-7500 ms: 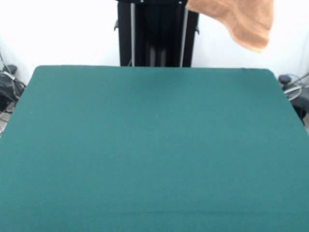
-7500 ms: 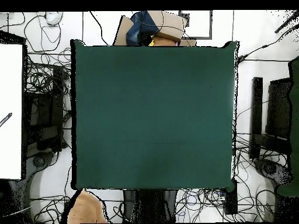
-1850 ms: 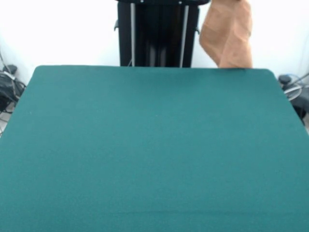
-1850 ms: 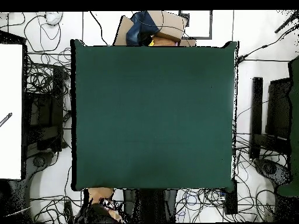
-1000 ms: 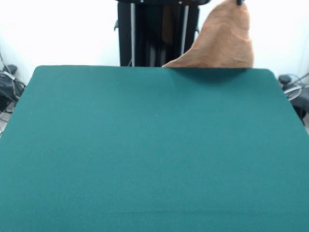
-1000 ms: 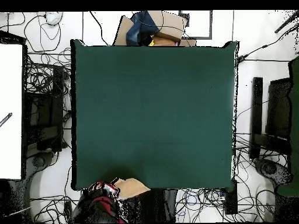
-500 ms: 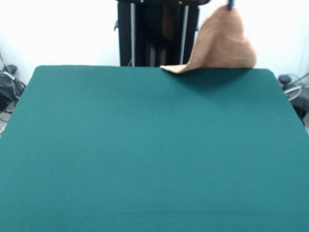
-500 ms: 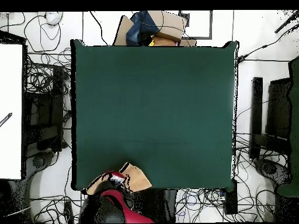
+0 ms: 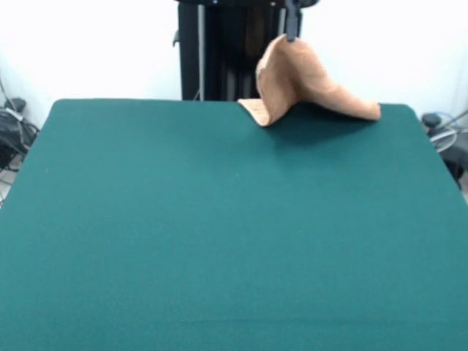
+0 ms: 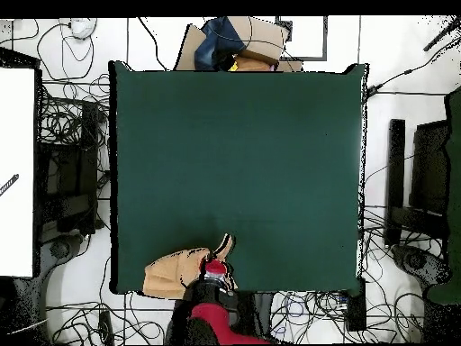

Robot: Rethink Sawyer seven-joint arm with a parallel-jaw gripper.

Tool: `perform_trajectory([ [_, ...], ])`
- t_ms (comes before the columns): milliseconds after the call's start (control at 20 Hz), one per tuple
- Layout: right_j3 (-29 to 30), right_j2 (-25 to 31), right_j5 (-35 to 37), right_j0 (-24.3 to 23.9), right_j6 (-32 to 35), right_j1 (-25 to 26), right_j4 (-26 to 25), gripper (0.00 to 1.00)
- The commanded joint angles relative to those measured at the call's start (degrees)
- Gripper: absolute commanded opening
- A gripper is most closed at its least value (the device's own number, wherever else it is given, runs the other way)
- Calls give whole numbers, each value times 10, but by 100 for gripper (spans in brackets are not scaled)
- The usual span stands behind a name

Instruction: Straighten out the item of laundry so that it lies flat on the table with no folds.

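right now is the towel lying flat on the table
No: the towel is pinched up into a peak by the pincer, only its lower edges resting on the table.

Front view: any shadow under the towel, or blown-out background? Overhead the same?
Front view: the towel casts a soft dark shadow on the table below it; the wall behind is washed out white. Overhead view: lighting even, no clear shadow by the towel; the arm partly covers it.
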Motion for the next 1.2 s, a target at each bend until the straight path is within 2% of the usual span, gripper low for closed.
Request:
perform_trajectory([
  [50,-52,-69,-62,-5,144,113,-85,0],
  [350,-58,-53,-31,-21,168,73,-86,0],
  [500,-71,-59,-34,-22,172,74,-85,0],
  [1200,-95,17,-8,-85,226,49,-91,0],
])
